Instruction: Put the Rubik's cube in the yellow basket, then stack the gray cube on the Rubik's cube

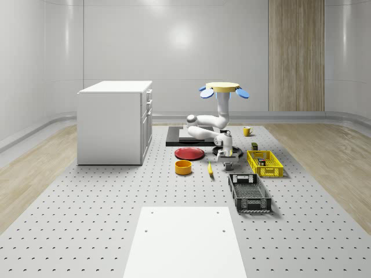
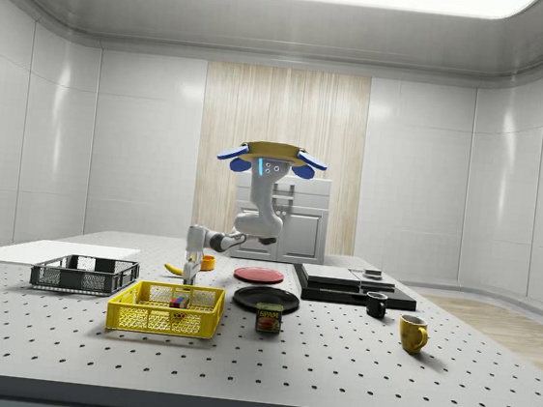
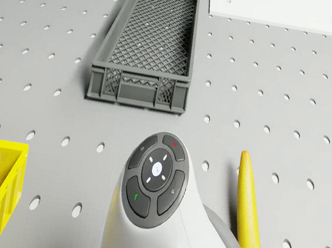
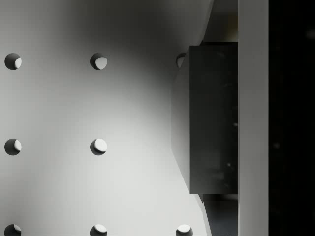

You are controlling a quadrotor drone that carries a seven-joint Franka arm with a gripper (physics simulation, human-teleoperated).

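Evidently the Rubik's cube [image 2: 180,301] already lay in the yellow basket [image 2: 147,321], lower left of centre in the side view, while the drone [image 1: 225,88] hovered above mid-table. The gripper [image 2: 190,271] hung low beside a dark block, probably the gray cube [image 4: 206,118]; whether it was spread or closed I could not tell. The cube looked rigid, light and smooth-faced, best pinched squarely across two opposite flat sides.

From above the near end we look far across the perforated table [image 1: 87,231], from its side low and level, sharing the yellow basket [image 2: 165,309], while drone and wrist views look steeply, closely down.
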